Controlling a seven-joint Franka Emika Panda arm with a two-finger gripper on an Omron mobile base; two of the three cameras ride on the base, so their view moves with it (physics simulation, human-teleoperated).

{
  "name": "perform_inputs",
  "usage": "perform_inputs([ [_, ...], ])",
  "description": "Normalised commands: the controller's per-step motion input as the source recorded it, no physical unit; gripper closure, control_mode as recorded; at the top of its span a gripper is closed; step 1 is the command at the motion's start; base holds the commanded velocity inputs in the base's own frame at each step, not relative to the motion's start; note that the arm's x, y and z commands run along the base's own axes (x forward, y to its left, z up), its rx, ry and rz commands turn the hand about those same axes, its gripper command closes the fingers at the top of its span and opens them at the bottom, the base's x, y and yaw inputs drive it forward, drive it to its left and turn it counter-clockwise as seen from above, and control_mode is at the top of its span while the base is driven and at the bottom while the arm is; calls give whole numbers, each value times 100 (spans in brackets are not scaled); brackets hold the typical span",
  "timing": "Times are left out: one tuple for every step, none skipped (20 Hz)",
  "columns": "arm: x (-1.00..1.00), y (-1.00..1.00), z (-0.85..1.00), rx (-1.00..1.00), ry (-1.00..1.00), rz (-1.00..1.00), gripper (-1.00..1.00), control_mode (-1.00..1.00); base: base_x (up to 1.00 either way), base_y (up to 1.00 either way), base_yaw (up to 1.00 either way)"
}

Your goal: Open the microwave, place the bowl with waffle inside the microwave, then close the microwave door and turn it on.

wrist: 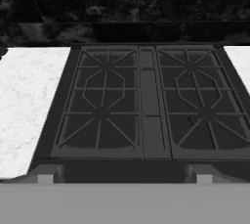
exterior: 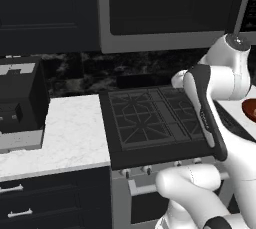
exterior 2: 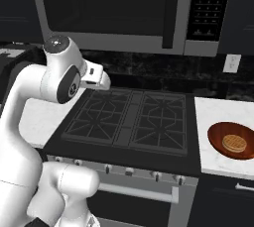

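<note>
The microwave is mounted above the stove, spanning the top of the right base view from about 11 to 1 o'clock, and its door sits shut, flush with the frame, the dark vertical bar handle at the door's right edge and the dark control strip just beyond it. Below lies the black gas stove, its twin grates filling the middle of that view, with knobs along the front edge. White marble counter flanks the stove on both sides. On the left counter, at 9 o'clock in the left base view, stands a black boxy appliance. The bowl, reddish-brown with a round waffle in it, rests on the right counter at 4 o'clock in the right base view, just beside the stove. The gripper hangs over the stove's front edge, its two fingertips spread wide apart, holding nothing.
</note>
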Motion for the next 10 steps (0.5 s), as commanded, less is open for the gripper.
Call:
perform_inputs([
  [-22,-51,42,0,-21,-18,-100,-100,0,0,0],
  [-20,-55,46,0,-20,-19,-100,-100,0,0,0],
  [-20,-57,50,0,-20,-19,-100,-100,0,0,0],
  [-17,-59,55,0,-18,-18,-100,-100,0,0,0],
  [-16,-62,59,0,-15,-18,-100,-100,0,0,0],
  [-13,-64,62,0,-12,-18,-100,-100,0,0,0],
  [-10,-71,65,0,-9,-17,-100,-100,0,0,0],
  [-4,-74,66,0,-7,-16,-100,-100,0,0,0],
  [-1,-74,68,0,-5,-15,-100,-100,0,0,0],
  [-1,-75,68,0,-4,-13,-100,-100,0,0,0],
])
